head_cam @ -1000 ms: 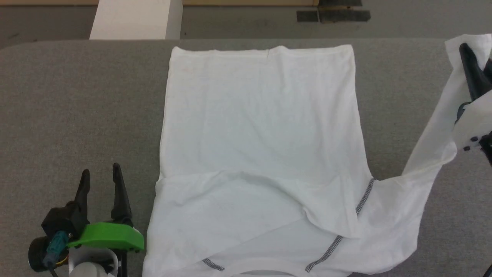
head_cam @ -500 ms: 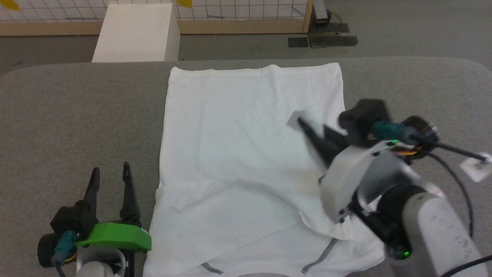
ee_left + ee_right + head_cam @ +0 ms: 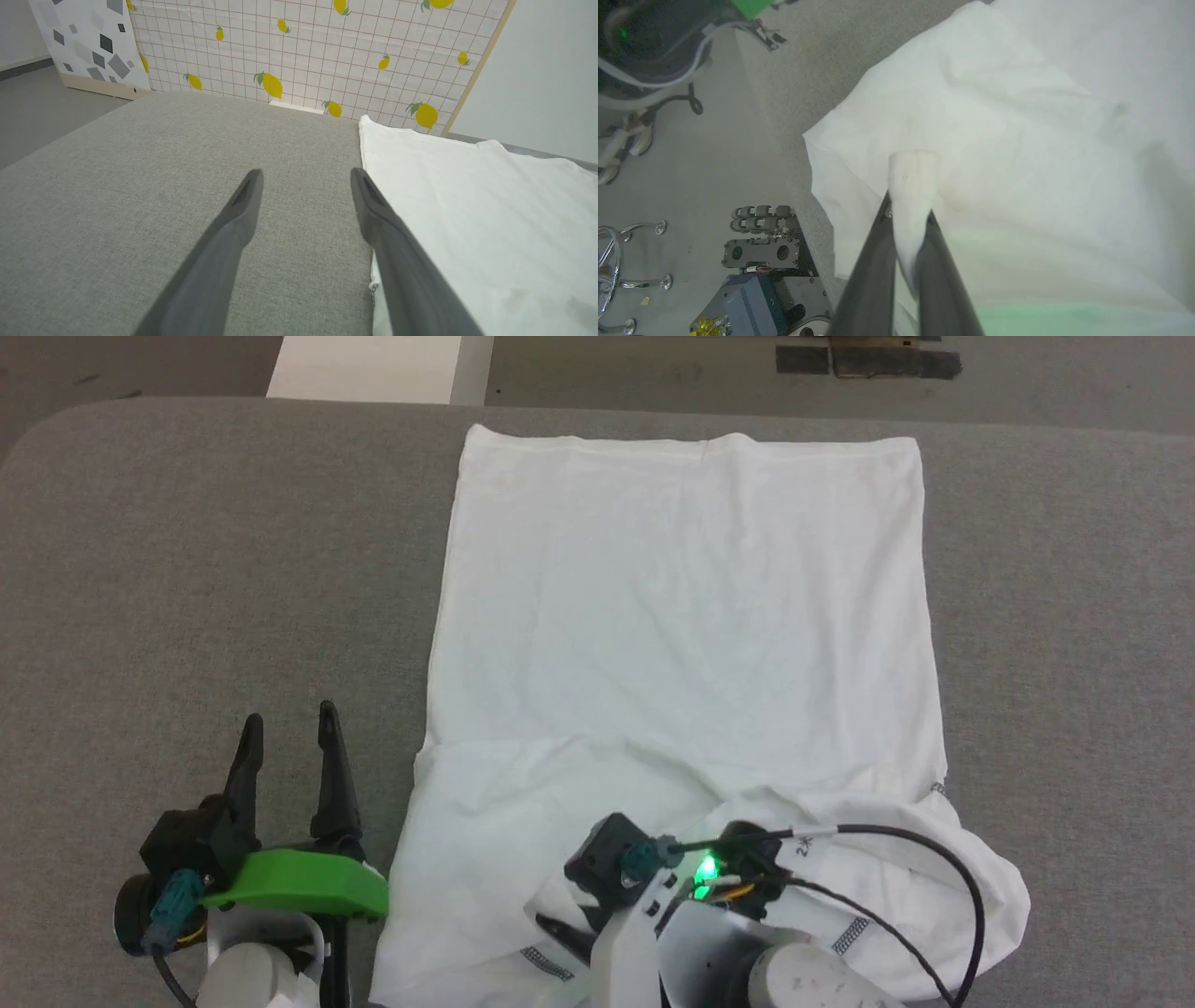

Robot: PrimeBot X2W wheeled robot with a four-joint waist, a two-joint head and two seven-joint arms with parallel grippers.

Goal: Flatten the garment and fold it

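The garment [image 3: 686,607], a white T-shirt, lies spread on the grey table [image 3: 187,551], its near part rumpled, with dark stitched seams [image 3: 854,933] showing. My right gripper [image 3: 557,931] hangs over the garment's near edge, pointing down and left. In the right wrist view it [image 3: 909,205] is shut on a pinched fold of the garment [image 3: 1017,140]. My left gripper [image 3: 289,737] hovers open above bare table just left of the garment. The left wrist view has its fingers [image 3: 306,175] apart with nothing between them, the garment [image 3: 467,210] beside the right finger.
A white box [image 3: 373,369] stands beyond the table's far edge, dark floor patches [image 3: 868,359] to its right. A lemon-print screen [image 3: 303,51] stands behind the table. Below the near table edge are the robot's base [image 3: 761,280] and chrome chair legs [image 3: 626,280].
My right arm swung from the far right, carrying the sleeve, across the garment to its near edge; the sleeve now lies folded in. The head camera also shifted. The left gripper stayed put.
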